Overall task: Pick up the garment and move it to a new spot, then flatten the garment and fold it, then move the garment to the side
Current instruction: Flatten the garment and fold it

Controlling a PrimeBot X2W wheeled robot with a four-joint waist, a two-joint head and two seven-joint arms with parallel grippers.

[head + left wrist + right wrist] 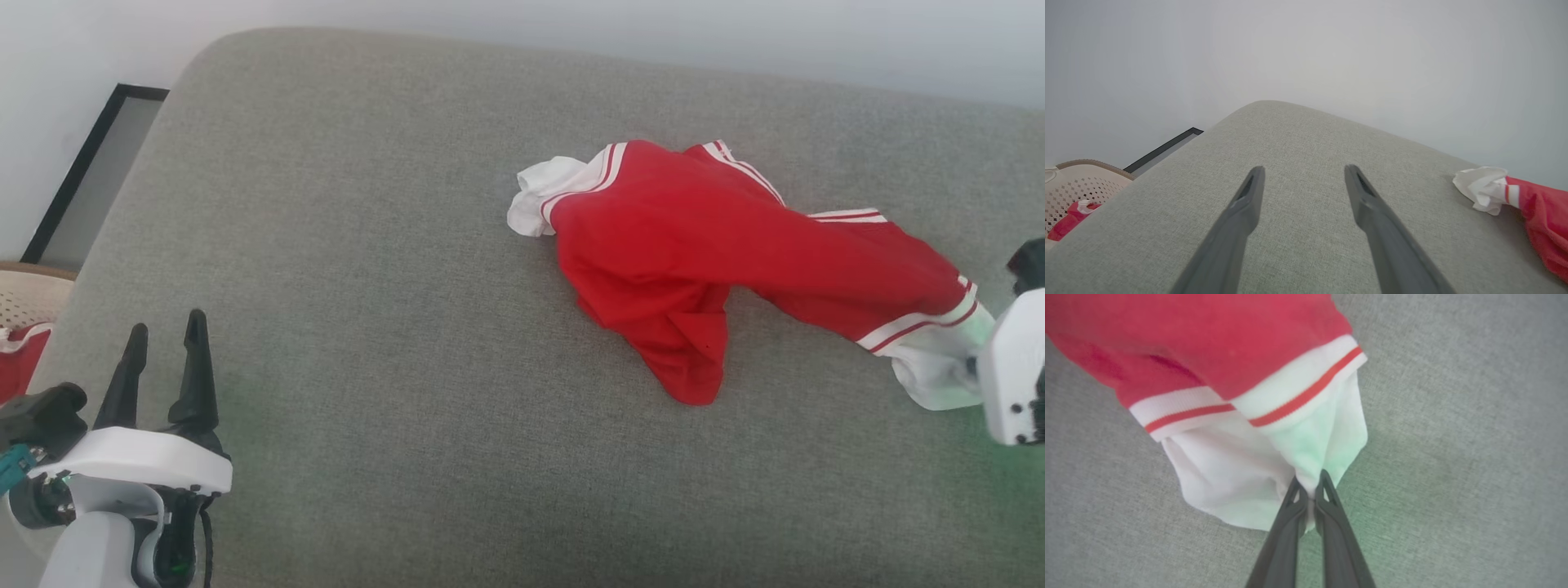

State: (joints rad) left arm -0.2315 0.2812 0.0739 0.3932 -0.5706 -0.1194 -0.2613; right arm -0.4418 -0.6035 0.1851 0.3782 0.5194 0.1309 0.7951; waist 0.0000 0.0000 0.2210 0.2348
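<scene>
The red basketball jersey with white sleeves [678, 253] lies crumpled on the grey upholstered surface [367, 245], one sleeve [1229, 477] clamped in the fingers of the right gripper [1309, 482] (limp, light cloth; the other sleeve [539, 192] suits a second hold); the left gripper [167, 322] holds its fingers apart.

White wrist housing [139, 461], 2 long dark tapered fingers [196, 367].

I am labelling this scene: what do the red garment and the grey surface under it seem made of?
The garment: thin soft fabric, perhaps synthetic knit, matte; it crumples into loose folds. The grey surface: padded woven upholstery, matte; fine weave grain shows, edge rounded.
</scene>
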